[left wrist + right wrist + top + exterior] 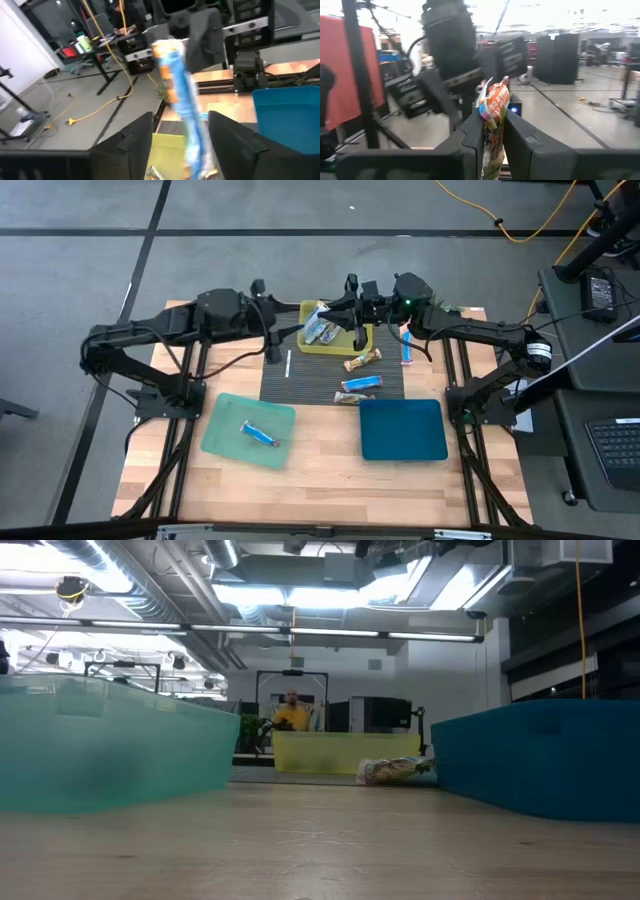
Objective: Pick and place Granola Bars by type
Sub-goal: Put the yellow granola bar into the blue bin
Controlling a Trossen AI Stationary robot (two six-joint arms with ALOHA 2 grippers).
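Right tool [492, 145] clamped on a blue bar [493, 117] above the yellow bin [310, 345] — left tool [180, 145] wide around it.

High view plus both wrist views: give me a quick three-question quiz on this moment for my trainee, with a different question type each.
1. True or false: the light green tray holds exactly one blue bar.
2. Which arm clamps the raised bar above the yellow bin? A left, B right, C neither.
3. Fill in: the dark blue tray holds ___ bars.

Key:
1. True.
2. B: the right pincer is shut on it, and the left pincer stands open around it.
3. No.
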